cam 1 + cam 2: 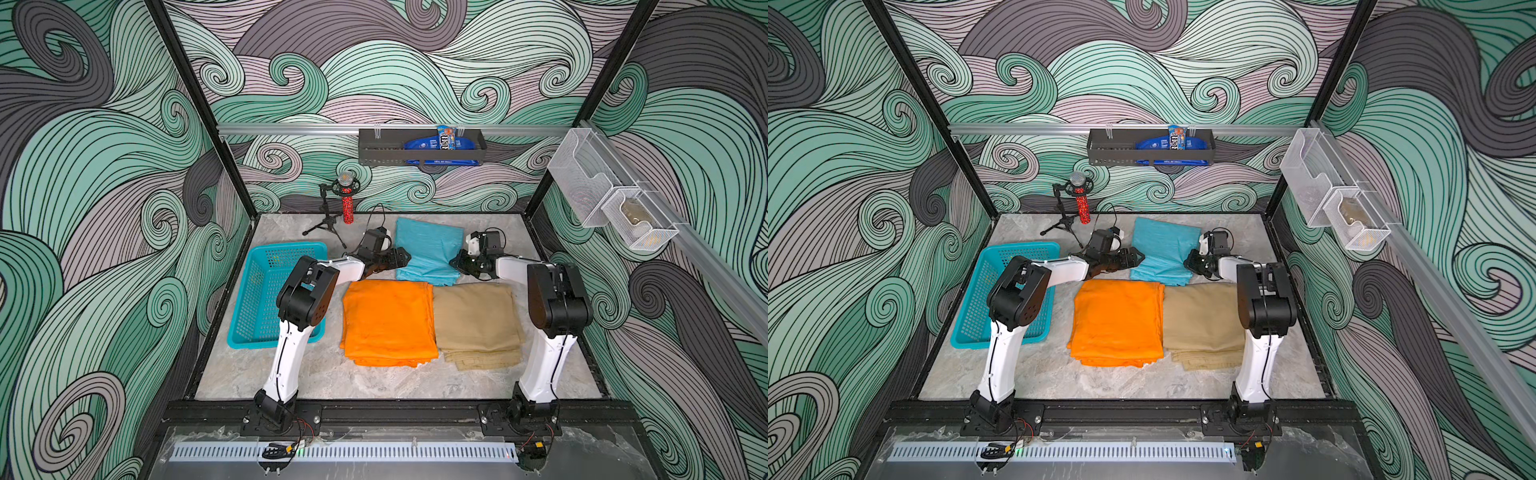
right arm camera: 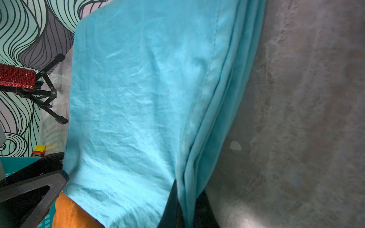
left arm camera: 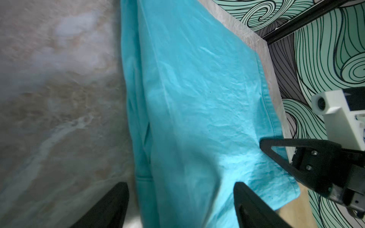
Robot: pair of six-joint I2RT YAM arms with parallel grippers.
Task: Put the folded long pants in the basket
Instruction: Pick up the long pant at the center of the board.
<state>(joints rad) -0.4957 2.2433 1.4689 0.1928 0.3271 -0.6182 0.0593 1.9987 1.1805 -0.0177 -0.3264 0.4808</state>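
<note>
Three folded long pants lie flat on the grey marbled tabletop (image 1: pixel 332 382), none yet in the turquoise perforated plastic basket (image 1: pixel 286 248). The teal-blue folded cloth pair (image 1: pixel 428 253) sits past the basket's far corner. The bright orange folded pair (image 1: pixel 388 322) lies near the basket's long side, and the khaki tan folded pair (image 1: pixel 478 322) lies beyond the orange one from the basket, edge touching edge. Your right gripper (image 2: pixel 186 189) is pinched closed on the layered teal edge farthest from the basket. Your left gripper (image 3: pixel 179 185) has its fingers spread at the teal edge nearest the basket, with the cloth edge between them and not clamped. Expect the cloth to be light, soft and limp: it will likely sag in the middle and its layers may slide apart, so hold opposite edges and catch every layer. On the way to the basket, mind the black tripod with the red glittery microphone (image 1: pixel 346 199), standing near the basket's far side. Mind also your own left arm's elbow (image 1: pixel 307 291), which overhangs the basket.
</note>
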